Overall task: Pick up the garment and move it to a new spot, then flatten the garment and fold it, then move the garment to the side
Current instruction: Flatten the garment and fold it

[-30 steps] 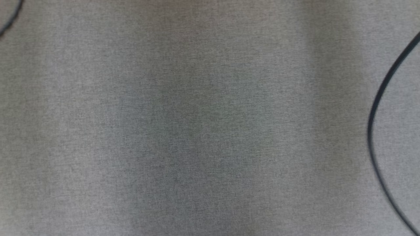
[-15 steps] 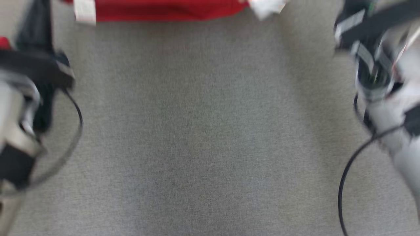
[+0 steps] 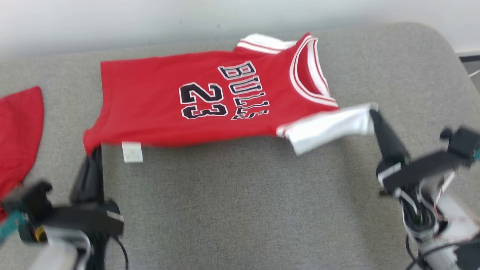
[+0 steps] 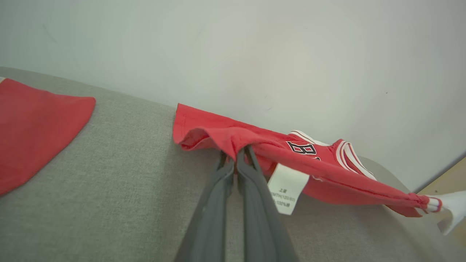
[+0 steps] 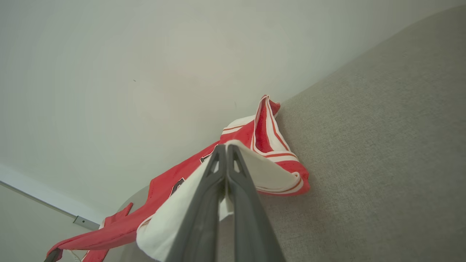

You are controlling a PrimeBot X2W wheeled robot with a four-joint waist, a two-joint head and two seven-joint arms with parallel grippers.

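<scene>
A red short-sleeved jersey [image 3: 195,101] of soft knit, white-striped at neck and armholes and lettered BULLS 23 in black, is stretched and sagging towards 12 o'clock over the grey woven padded surface [image 3: 240,210], which has a rounded corner. The left gripper [image 3: 95,149], at 8 o'clock, has its slim dark jaws pinched together on the hem corner, beside a white rectangular care label [image 3: 132,152]. The right gripper [image 3: 373,111], at 3 o'clock, is clamped on the white sleeve. A second red cloth [image 3: 18,123] lies flat at 9 o'clock, apart from the jersey. A pale smooth wall [image 3: 150,18] runs behind.
</scene>
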